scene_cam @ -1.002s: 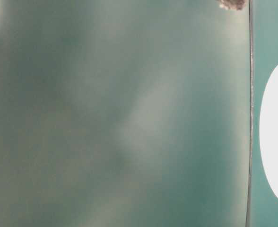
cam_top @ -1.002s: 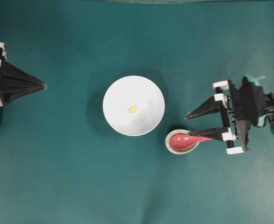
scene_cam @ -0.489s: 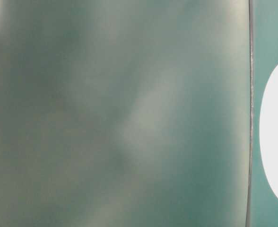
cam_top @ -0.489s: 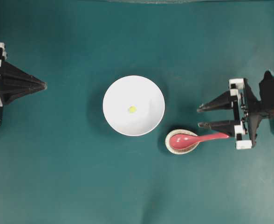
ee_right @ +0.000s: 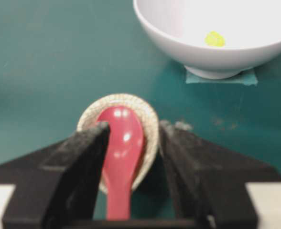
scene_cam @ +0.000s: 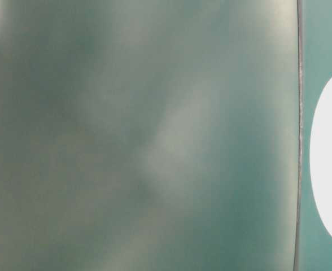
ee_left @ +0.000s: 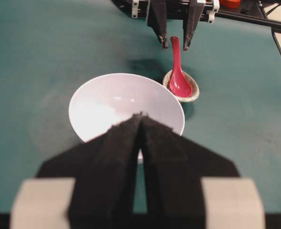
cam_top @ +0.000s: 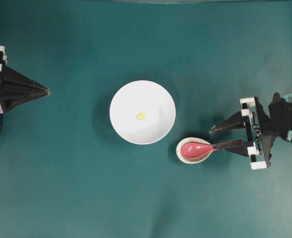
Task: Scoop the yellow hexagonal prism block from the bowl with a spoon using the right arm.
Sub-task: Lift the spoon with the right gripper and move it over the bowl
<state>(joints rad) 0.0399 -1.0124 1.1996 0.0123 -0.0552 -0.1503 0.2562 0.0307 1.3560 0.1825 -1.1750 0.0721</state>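
Right wrist view: glossy pink-red spoon (ee_right: 120, 143) on speckled rest (ee_right: 147, 119), between open right claw (ee_right: 133, 138) fingers.

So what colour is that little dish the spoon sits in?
Speckled beige spoon rest, clearest in the right wrist view.

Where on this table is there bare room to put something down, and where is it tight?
Bare green mat runs along the far edge above the white bowl, along the near edge below it, and between the bowl and the shut left gripper. It is crowded where the open right gripper straddles the spoon on its rest.
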